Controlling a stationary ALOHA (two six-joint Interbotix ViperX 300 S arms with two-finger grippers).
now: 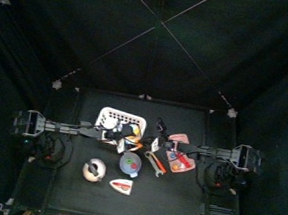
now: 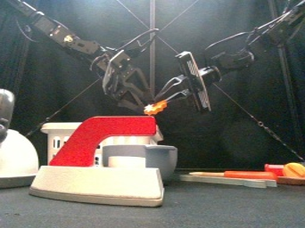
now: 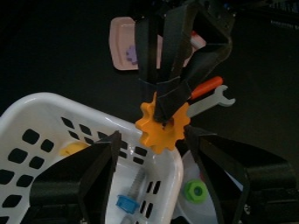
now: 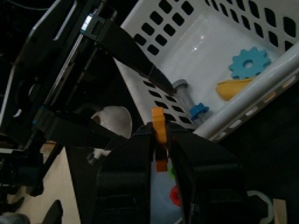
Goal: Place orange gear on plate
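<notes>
Low on the desk (image 2: 226, 214), a red-and-white wedge (image 2: 102, 156) hides the white basket (image 2: 57, 135). Above the basket, the left gripper (image 2: 123, 89) hangs open. Just right, the right gripper (image 2: 179, 89) pinches the orange gear (image 2: 154, 108) in mid-air.

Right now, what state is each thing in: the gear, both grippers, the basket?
Small orange plastic gear: pinched on edge by the right gripper, in the air above the basket.
Right gripper: shut on the gear.
Left gripper: open, empty, jaws either side of the gear.
White perforated plastic basket: upright, holding small parts.
</notes>
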